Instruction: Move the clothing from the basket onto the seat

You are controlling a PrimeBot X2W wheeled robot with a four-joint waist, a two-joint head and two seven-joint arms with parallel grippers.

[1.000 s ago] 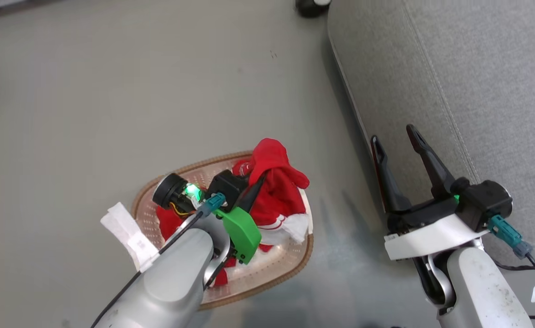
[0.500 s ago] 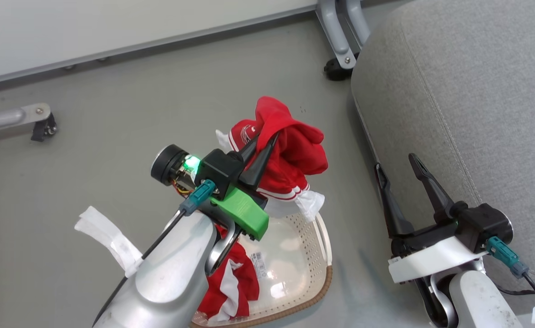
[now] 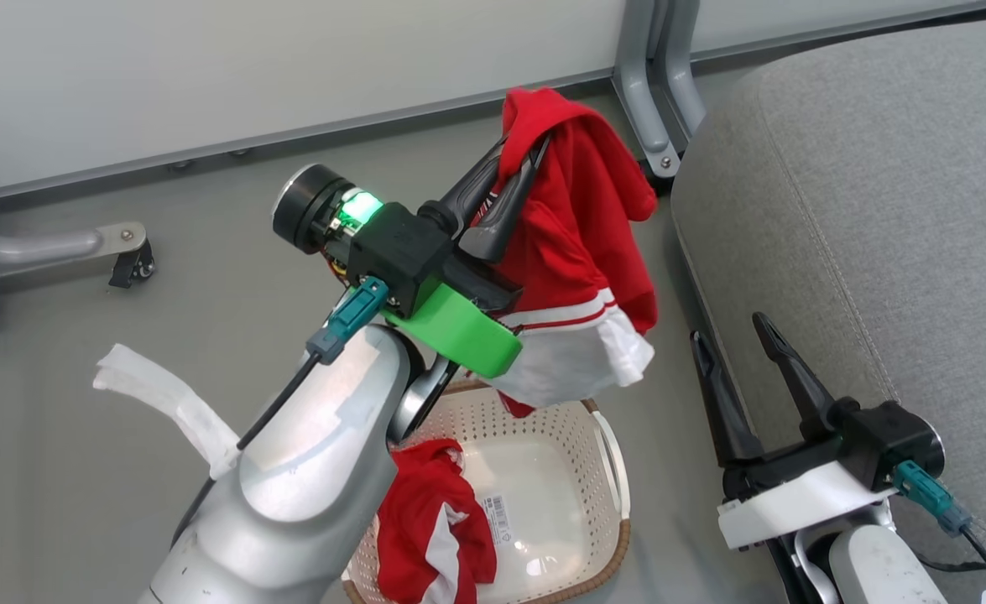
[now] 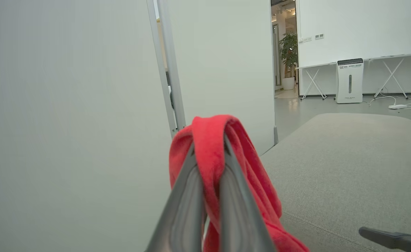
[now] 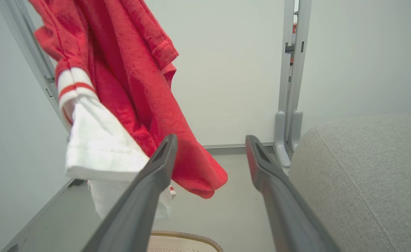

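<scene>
My left gripper (image 3: pixel 522 159) is shut on a red garment (image 3: pixel 581 243) with a white panel and striped trim, held high so it hangs above the basket (image 3: pixel 606 457). In the left wrist view the red fabric (image 4: pixel 212 147) is pinched between the left gripper's (image 4: pixel 210 140) fingers. A second piece of red and white clothing (image 3: pixel 434 524) lies in the cream basket's near left corner. The grey seat (image 3: pixel 862 235) lies to the right. My right gripper (image 3: pixel 727 327) stands open beside the seat's edge, holding nothing; its fingers (image 5: pixel 156 171) frame the hanging garment (image 5: pixel 128 80) and the seat (image 5: pixel 366 168).
A white partition wall (image 3: pixel 291 67) runs along the back with a grey metal post and foot (image 3: pixel 652 92) near the seat's corner. Another castor leg (image 3: pixel 115 247) stands at the left. A white tape strip (image 3: pixel 165 394) hangs from my left arm.
My left gripper has lifted the red garment up out of the basket, leaving one piece inside. The head camera has tilted up, showing the wall. The right gripper stays open.
</scene>
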